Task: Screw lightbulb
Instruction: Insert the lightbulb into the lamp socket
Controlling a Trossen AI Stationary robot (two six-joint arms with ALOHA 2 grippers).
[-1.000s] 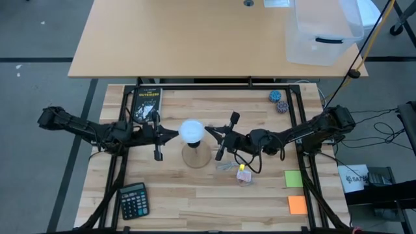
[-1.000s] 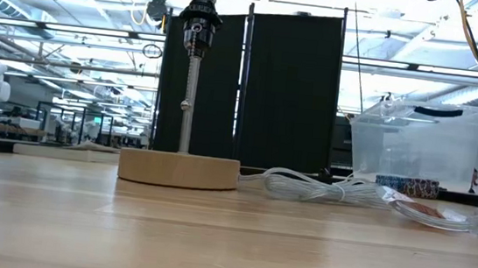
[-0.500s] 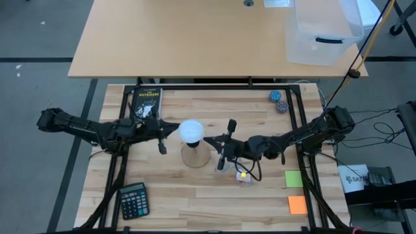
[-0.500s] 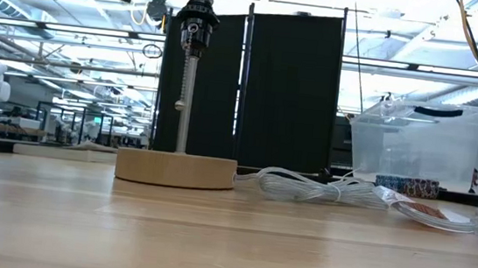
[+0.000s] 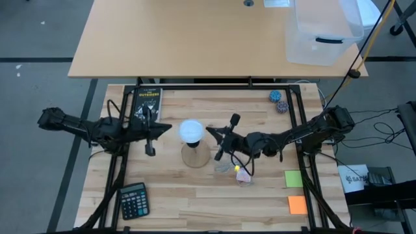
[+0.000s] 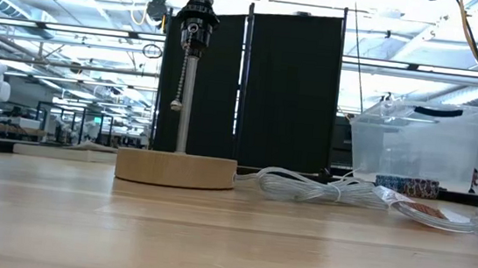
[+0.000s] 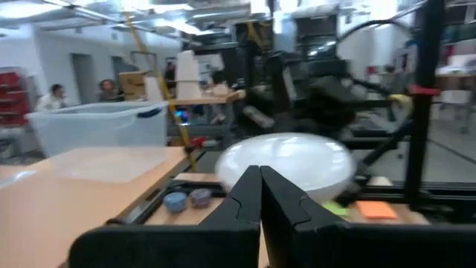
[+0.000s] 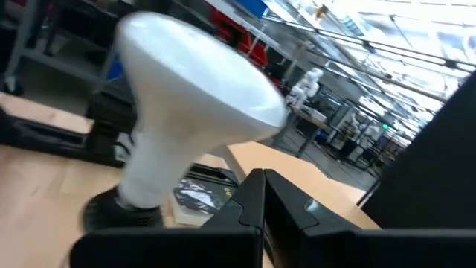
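Altogether one lightbulb (image 5: 192,130) on its stand (image 5: 195,156), two clenched, empty claws: left claw (image 5: 168,129), right claw (image 5: 209,132).

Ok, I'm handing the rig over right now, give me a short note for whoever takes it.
Left gripper: shut, empty, just left of the lightbulb, not touching.
Right gripper: shut, empty, just right of the bulb, apart from it.
The bulb sits upright in the black socket on top of the wooden lamp stand, mid-table.
Done: bulb is in the socket.
Left: how tight it is cannot be judged; check the seating, then pull both arms back.
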